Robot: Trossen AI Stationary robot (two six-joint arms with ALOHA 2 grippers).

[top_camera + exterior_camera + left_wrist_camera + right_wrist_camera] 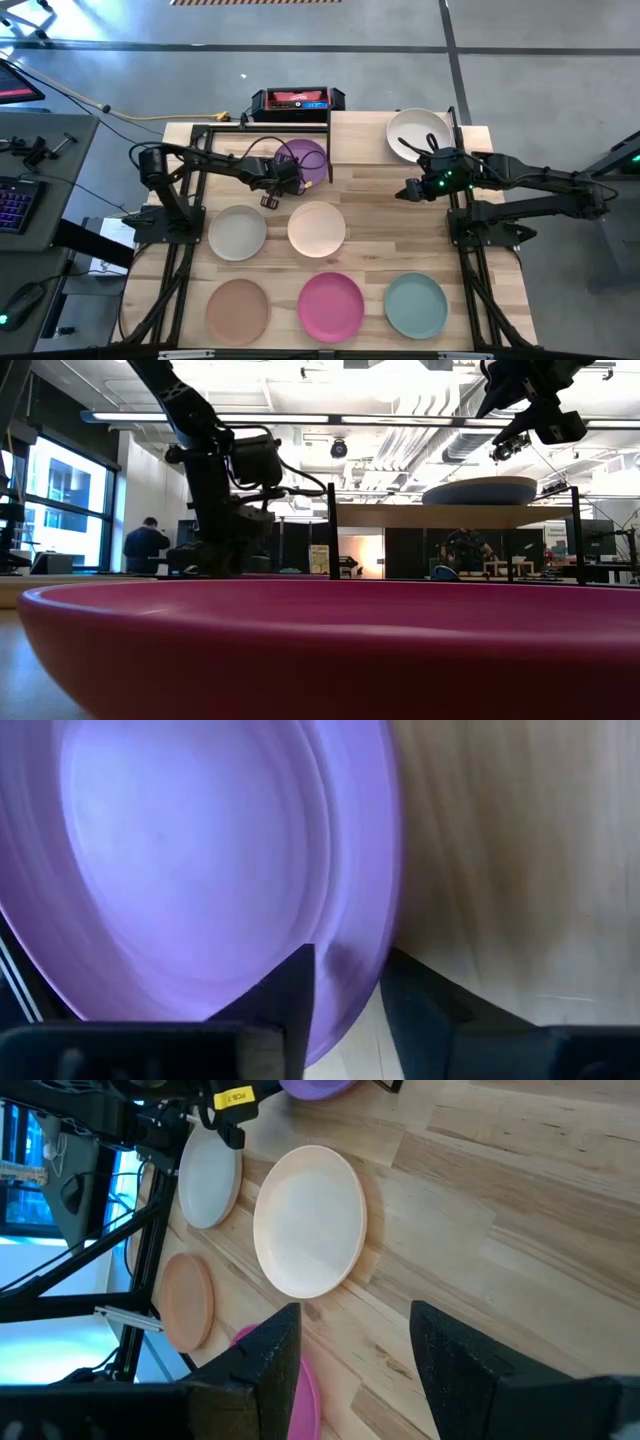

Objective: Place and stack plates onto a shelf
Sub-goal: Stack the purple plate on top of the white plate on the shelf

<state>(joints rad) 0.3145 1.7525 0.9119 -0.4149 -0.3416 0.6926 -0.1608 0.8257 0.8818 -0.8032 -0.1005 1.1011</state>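
Clearly the left pincer (pixel 345 985) is closing on the purple plate's (pixel 302 160) rim beside the shelf (pixel 400 135); stiff, light and smooth, it could slip. Right pincer (pixel 410 190) hovers open near the shelf.

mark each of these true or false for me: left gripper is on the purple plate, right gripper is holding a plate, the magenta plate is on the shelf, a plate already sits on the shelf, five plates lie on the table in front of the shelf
1. The left gripper is closing on the purple plate's rim. True.
2. The right gripper holds a plate. False: its fingers are open and empty.
3. The magenta plate is on the shelf. False: it lies on the table, between the terracotta and teal ones.
4. A cream plate sits on the shelf. True.
5. Five plates lie on the table in front of the shelf. True.
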